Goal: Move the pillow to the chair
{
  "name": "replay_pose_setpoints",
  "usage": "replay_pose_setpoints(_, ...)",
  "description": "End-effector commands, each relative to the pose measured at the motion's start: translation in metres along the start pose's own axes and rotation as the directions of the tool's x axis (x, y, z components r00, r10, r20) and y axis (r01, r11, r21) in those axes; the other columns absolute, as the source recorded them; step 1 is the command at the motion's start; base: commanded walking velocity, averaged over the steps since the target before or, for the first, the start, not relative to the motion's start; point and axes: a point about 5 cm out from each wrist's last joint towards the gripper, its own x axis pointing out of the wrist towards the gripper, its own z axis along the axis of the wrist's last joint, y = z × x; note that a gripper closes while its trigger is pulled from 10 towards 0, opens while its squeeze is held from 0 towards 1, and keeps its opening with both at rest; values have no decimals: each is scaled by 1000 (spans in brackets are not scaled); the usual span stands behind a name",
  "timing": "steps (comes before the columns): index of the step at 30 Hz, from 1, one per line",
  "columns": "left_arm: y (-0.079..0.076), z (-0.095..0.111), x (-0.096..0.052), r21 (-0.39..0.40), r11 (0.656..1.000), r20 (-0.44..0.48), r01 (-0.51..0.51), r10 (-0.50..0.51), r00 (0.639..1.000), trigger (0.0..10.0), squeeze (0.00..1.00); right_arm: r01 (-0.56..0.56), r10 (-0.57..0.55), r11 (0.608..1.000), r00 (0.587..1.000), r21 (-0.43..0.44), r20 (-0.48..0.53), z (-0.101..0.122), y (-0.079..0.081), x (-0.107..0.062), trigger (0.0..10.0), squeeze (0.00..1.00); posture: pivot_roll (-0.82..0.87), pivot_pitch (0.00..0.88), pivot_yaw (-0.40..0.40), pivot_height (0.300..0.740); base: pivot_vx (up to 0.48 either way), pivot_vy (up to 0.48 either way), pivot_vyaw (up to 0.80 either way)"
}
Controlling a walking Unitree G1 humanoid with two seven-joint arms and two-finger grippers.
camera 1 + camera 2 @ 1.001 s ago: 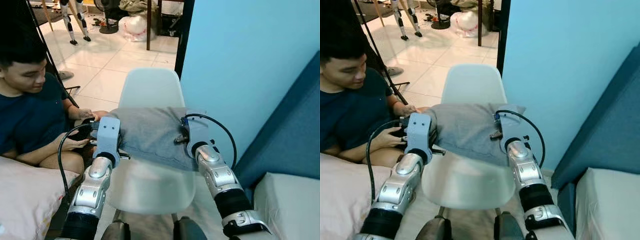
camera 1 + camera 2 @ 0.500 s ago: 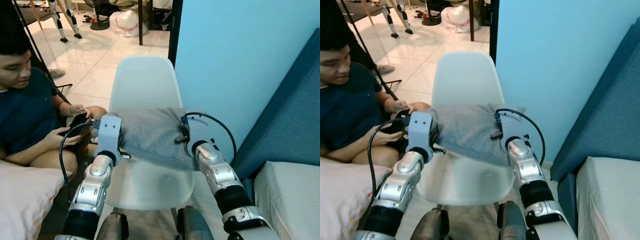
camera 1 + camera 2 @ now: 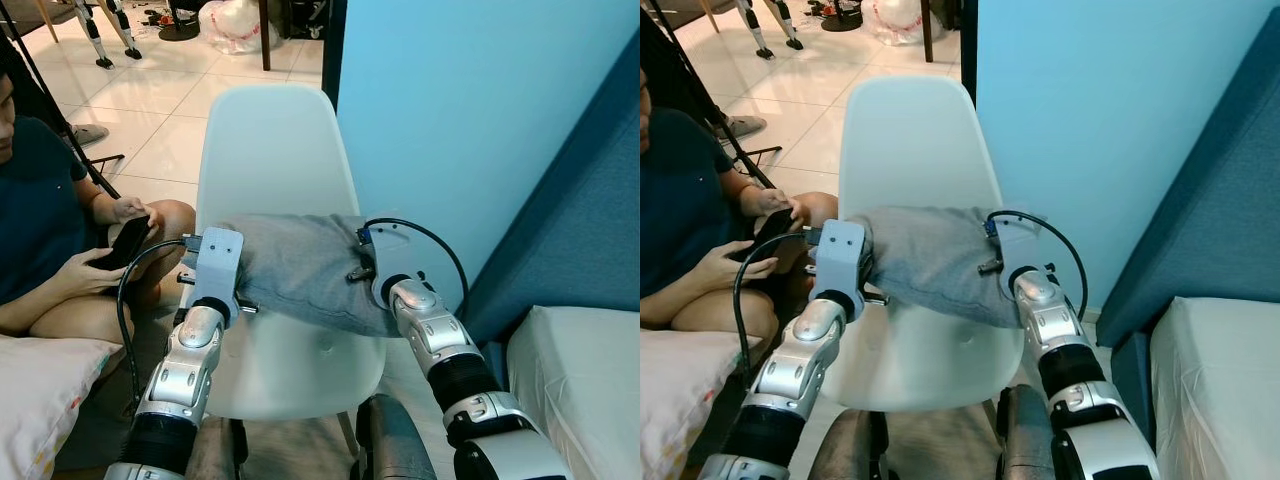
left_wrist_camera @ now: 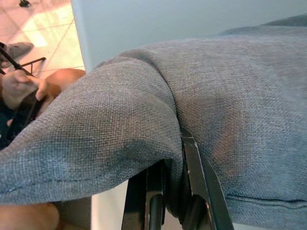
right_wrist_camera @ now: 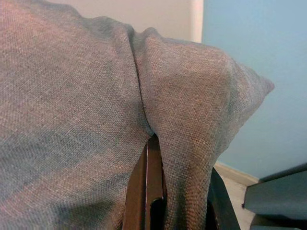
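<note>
A grey fabric pillow (image 3: 295, 265) hangs stretched between my two arms, just above the seat of a white plastic chair (image 3: 268, 150). My left gripper (image 4: 165, 191) is shut on the pillow's left edge, the cloth bunched over its fingers (image 4: 194, 172). My right gripper (image 5: 165, 187) is shut on the right edge, near the pillow's corner (image 5: 254, 86). In the eye views both wrists press against the pillow's sides, and the fingers are hidden under the cloth.
A person (image 3: 40, 220) sits on the floor left of the chair, holding a phone (image 3: 125, 240). A light blue wall (image 3: 480, 120) stands to the right of the chair. A blue sofa (image 3: 590, 250) with a white cushion is at the right. A pale pillow (image 3: 35, 390) lies at lower left.
The camera has moved closer and to the right, so the chair looks nearer and a little further left. The pillow, still held by both grippers, now hangs lower over the seat.
</note>
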Motion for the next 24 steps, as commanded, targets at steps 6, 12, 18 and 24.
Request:
replay_pose_setpoints(6, 22, 0, -14, 73, 994, 3, -81, 81, 997, 10000, 0, -114, 113, 993, 991, 12, 78, 14, 11, 1, 10000, 0, 23, 108, -41, 585, 0, 0, 0)
replay_pose_setpoints(12, 25, -5, -25, 94, 992, -36, -84, 88, 995, 10000, 0, -230, 230, 973, 970, -10, 84, 14, 24, 1, 10000, 0, 36, 119, -49, 580, 0, 0, 0)
replay_pose_setpoints(18, 20, -10, -33, 119, 991, -66, -68, 76, 995, 10000, 0, -361, 363, 930, 932, -69, 8, 6, 42, -1, 10000, 0, 38, 125, -52, 580, 0, 0, 0)
replay_pose_setpoints(24, 16, -16, -34, 174, 984, -114, -22, 42, 993, 10000, 0, -414, 411, 908, 910, -65, -53, -9, 51, -3, 10000, 0, 41, 128, -47, 580, 0, 0, 0)
